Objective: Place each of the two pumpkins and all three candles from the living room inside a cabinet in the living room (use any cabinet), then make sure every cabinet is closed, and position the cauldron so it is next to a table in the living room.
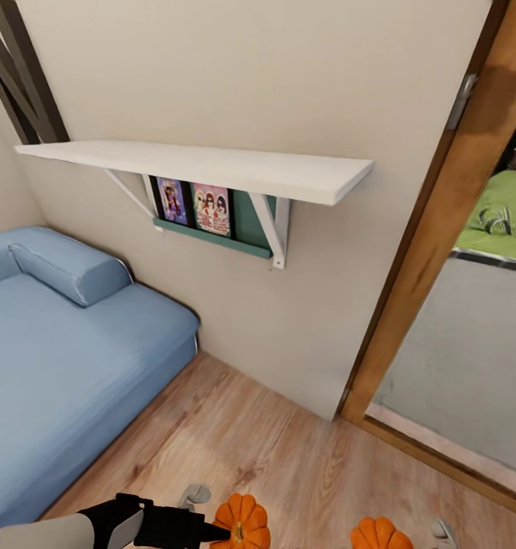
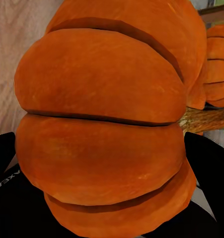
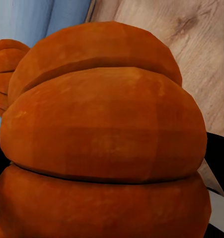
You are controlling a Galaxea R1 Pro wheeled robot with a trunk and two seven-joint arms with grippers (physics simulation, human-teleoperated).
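The left gripper [image 1: 216,531] at the bottom edge of the frame grasps one pumpkin [image 1: 243,521], and the right gripper [image 3: 112,198] grasps the other pumpkin [image 1: 380,534] at lower right, above the wooden floor [image 1: 288,450].

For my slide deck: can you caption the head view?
Two orange pumpkins carried low over wood flooring, facing a white wall shelf beside a blue sofa.
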